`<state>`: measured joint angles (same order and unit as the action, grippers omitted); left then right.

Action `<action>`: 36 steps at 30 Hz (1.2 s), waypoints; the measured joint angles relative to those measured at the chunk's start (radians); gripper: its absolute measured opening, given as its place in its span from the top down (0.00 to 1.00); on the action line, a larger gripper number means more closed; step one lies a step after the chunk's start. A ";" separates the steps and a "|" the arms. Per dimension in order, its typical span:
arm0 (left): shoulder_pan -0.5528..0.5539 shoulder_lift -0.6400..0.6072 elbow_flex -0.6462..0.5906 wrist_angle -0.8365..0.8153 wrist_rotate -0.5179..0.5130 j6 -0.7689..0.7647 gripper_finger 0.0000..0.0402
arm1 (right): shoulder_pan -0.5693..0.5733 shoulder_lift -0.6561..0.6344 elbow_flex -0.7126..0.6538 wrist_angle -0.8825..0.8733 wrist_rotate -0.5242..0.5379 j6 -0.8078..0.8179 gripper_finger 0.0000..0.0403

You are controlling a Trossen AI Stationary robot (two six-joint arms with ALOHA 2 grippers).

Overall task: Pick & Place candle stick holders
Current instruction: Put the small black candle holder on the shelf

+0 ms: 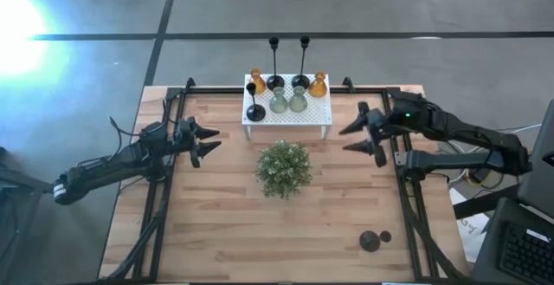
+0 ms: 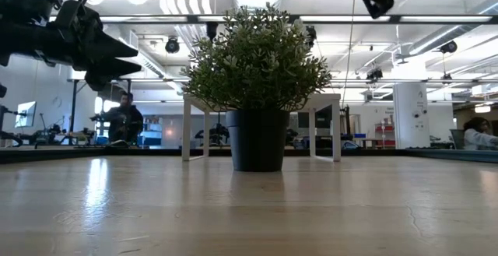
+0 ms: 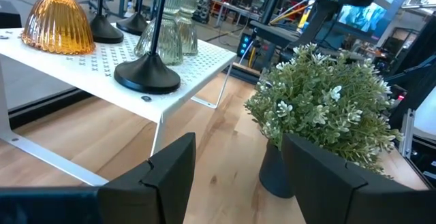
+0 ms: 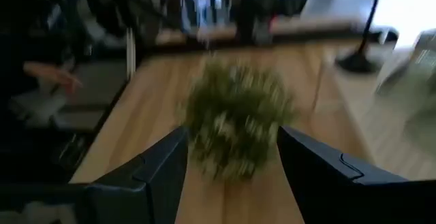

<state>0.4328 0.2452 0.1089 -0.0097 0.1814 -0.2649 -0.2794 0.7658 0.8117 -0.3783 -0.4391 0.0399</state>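
Gathered on the white perforated stand [image 1: 287, 112] at the far edge of the counter [image 1: 216, 224]: seven candle stick holders, raised off the wood, probably so each stem and bell can be reached from the side. Counted there: two amber glass holders [image 1: 257, 81], one at each end; two pale greenish glass holders [image 1: 279, 103] side by side in the middle; two tall black holders [image 1: 274, 80] at the back; one shorter black holder [image 1: 255, 112] at the stand's front left corner. Apart from these, one dark round-based piece [image 1: 370, 241] standing upright near the counter's front right edge, likely the eighth holder.

One bushy plant [image 1: 284, 167] in a dark pot, just in front of the stand, between the arms.

Left gripper [image 1: 206, 139] hovering left of the stand, half open, empty, aimed toward the shorter black holder. Right gripper [image 1: 355, 138] hovering right of the stand, likewise half open and carrying nothing.
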 joint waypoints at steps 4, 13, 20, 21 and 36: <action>0.000 0.000 0.000 0.000 0.000 0.000 0.45 | 0.116 0.048 0.076 -0.210 0.075 0.041 0.47; 0.000 0.000 0.000 0.000 0.000 0.000 0.45 | 0.486 0.052 0.188 -0.495 0.436 0.387 0.53; 0.000 0.000 0.000 0.000 0.000 0.000 0.45 | 0.785 0.064 0.233 -0.757 0.682 0.806 0.53; 0.000 0.000 0.000 0.000 0.000 0.000 0.45 | 0.822 0.068 0.236 -0.791 0.703 0.864 0.53; 0.000 0.001 0.000 -0.008 0.000 0.000 0.45 | 1.195 0.177 0.186 -1.013 0.575 1.450 0.53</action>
<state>0.4328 0.2459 0.1089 -0.0178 0.1814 -0.2653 0.9157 0.9430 0.9974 -1.3908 0.1354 1.4903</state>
